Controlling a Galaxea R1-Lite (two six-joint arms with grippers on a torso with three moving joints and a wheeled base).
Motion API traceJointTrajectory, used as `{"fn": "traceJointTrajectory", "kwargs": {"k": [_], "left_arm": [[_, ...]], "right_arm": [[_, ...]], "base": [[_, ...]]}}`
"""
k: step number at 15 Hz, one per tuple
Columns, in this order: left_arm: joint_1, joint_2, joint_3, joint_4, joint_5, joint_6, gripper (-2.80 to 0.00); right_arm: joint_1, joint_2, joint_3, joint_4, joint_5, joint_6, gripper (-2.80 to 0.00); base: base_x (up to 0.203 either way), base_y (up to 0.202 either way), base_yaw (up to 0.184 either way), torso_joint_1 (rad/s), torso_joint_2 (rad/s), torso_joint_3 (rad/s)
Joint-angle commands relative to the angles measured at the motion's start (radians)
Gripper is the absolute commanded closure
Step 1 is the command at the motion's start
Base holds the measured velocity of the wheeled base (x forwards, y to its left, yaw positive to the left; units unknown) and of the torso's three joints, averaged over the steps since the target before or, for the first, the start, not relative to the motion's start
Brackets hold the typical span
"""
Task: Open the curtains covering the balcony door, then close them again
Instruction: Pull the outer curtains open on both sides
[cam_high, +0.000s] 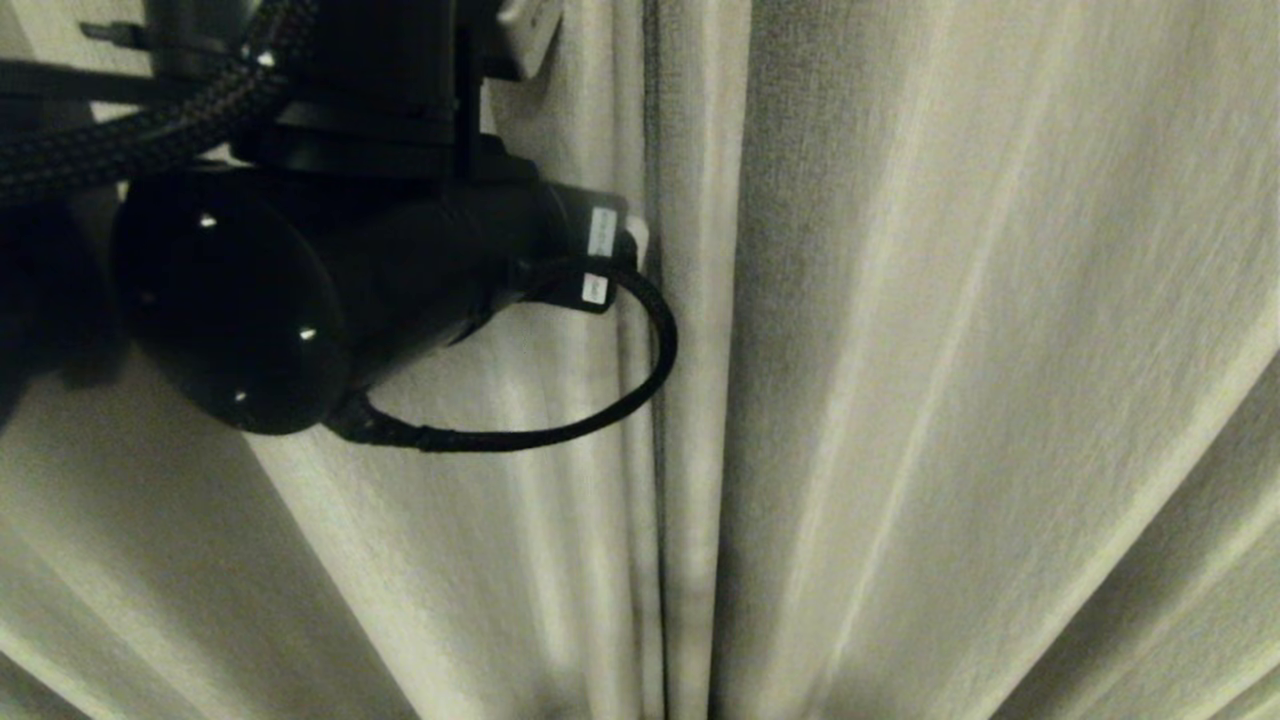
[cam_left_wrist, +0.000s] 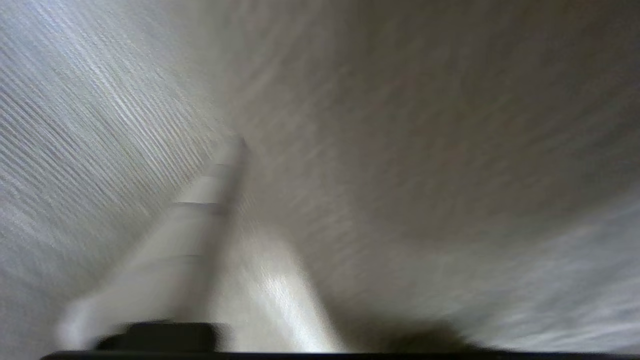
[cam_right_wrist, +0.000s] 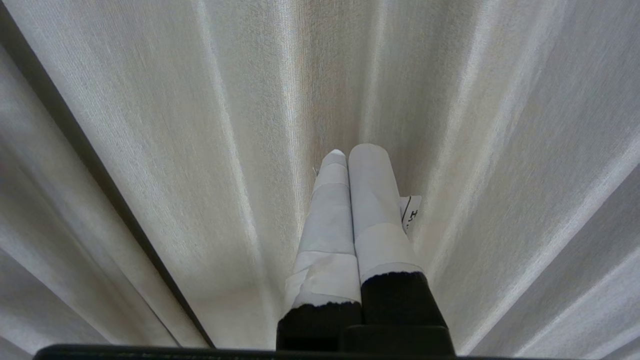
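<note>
left hand is buried in the curtains by their middle seam, can't tell its grip, while the right hand sits pinched shut, empty, facing the pleats

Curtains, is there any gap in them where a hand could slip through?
Only one likely slot: the dark seam where the two curtains meet, free from the cable loop downward. Higher up, the left arm crowds it. Right of the seam is unbroken pleated fabric, and the shut right gripper points at it.
</note>
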Motion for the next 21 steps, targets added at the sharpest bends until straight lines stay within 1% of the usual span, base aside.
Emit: {"fn": "traceJointTrajectory", "kwargs": {"k": [1, 2, 7, 13, 15, 16, 18, 19, 20, 21], "left_arm": [[0.012, 0.024, 0.001, -0.042, 0.004, 0.003, 0.0], [0.02, 0.032, -0.001, -0.06, 0.004, 0.006, 0.0], [0.042, 0.031, -0.008, -0.061, 0.004, 0.01, 0.0], [0.09, -0.007, -0.007, -0.079, 0.004, 0.103, 0.0], [0.115, -0.019, -0.007, -0.127, -0.001, 0.137, 0.0], [0.122, -0.022, -0.006, -0.159, -0.003, 0.143, 0.0], [0.168, -0.03, 0.0, -0.234, -0.006, 0.146, 0.0], [0.189, -0.032, 0.002, -0.255, -0.014, 0.147, 0.0], [0.216, -0.034, 0.003, -0.264, -0.043, 0.146, 0.0], [0.245, -0.04, 0.003, -0.266, -0.095, 0.145, 0.0]], "right_arm": [[0.0, 0.001, 0.0, 0.0, 0.001, 0.0, 0.0], [0.0, 0.001, 0.0, 0.0, 0.001, 0.0, 0.0], [0.0, 0.001, 0.0, 0.0, 0.001, 0.0, 0.0], [0.0, 0.001, 0.0, 0.0, 0.0, 0.0, 0.0], [0.0, 0.001, 0.0, 0.0, 0.0, 0.0, 0.0], [0.0, 0.001, 0.0, 0.0, 0.0, 0.0, 0.0], [0.0, 0.001, 0.0, 0.0, 0.0, 0.0, 0.0], [0.0, 0.001, 0.0, 0.0, 0.001, 0.0, 0.0], [0.0, 0.001, 0.0, 0.0, 0.0, 0.0, 0.0], [0.0, 0.001, 0.0, 0.0, 0.001, 0.0, 0.0]], "base": [[0.0, 0.0, 0.0, 0.0, 0.0, 0.0], [0.0, 0.0, 0.0, 0.0, 0.0, 0.0], [0.0, 0.0, 0.0, 0.0, 0.0, 0.0], [0.0, 0.0, 0.0, 0.0, 0.0, 0.0], [0.0, 0.0, 0.0, 0.0, 0.0, 0.0], [0.0, 0.0, 0.0, 0.0, 0.0, 0.0], [0.0, 0.0, 0.0, 0.0, 0.0, 0.0], [0.0, 0.0, 0.0, 0.0, 0.0, 0.0], [0.0, 0.0, 0.0, 0.0, 0.0, 0.0], [0.0, 0.0, 0.0, 0.0, 0.0, 0.0]]}}
